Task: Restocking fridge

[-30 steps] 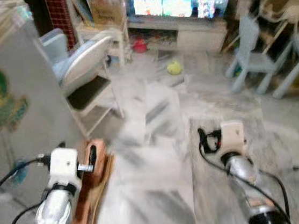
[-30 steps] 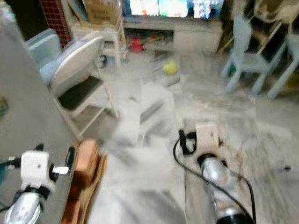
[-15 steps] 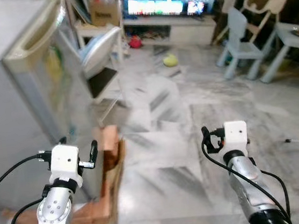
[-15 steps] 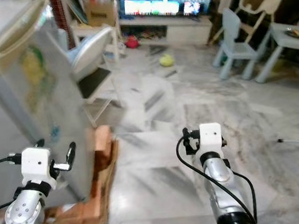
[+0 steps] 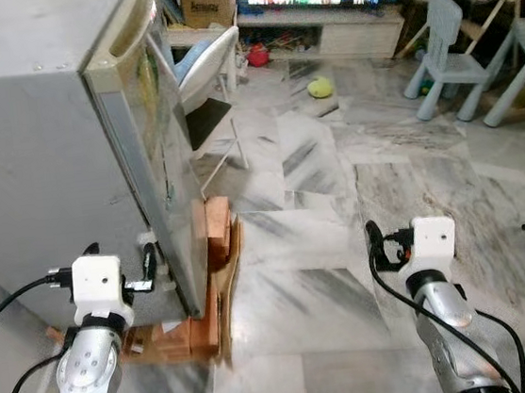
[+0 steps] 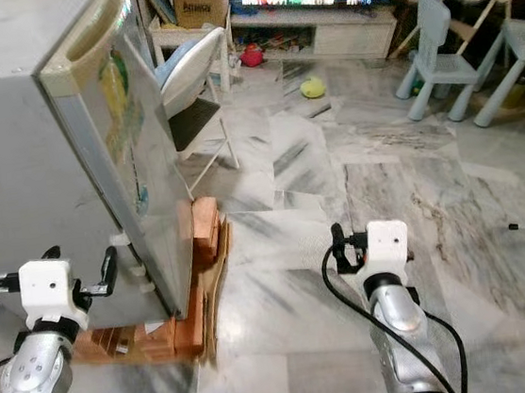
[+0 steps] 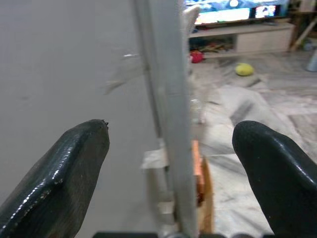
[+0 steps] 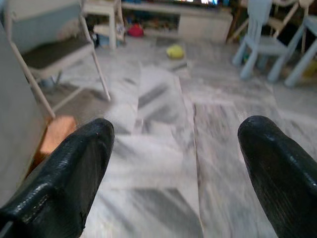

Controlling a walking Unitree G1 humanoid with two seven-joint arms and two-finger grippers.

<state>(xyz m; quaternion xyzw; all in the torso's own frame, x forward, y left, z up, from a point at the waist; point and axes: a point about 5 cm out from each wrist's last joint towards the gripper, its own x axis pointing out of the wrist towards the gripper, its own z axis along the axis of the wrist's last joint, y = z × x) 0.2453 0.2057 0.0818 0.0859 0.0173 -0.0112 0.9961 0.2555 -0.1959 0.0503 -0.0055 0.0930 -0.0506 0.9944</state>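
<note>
Fridge (image 5: 38,137) sits at your left, grey, door shut, raised on wooden blocks (image 5: 207,250) with cardboard under it, likely to keep it off the marble floor (image 6: 374,174). Your left gripper (image 7: 168,163) is spread wide, empty, and lined up on the door's edge strip, which runs between the two fingers without touching them; looks set for pulling the door. Your right gripper (image 8: 173,163) is also spread, empty, aimed at bare floor, so it's free. No stock is in hand yet. A yellow ball (image 5: 320,86) lies well apart near the TV bench (image 5: 358,34).
</note>
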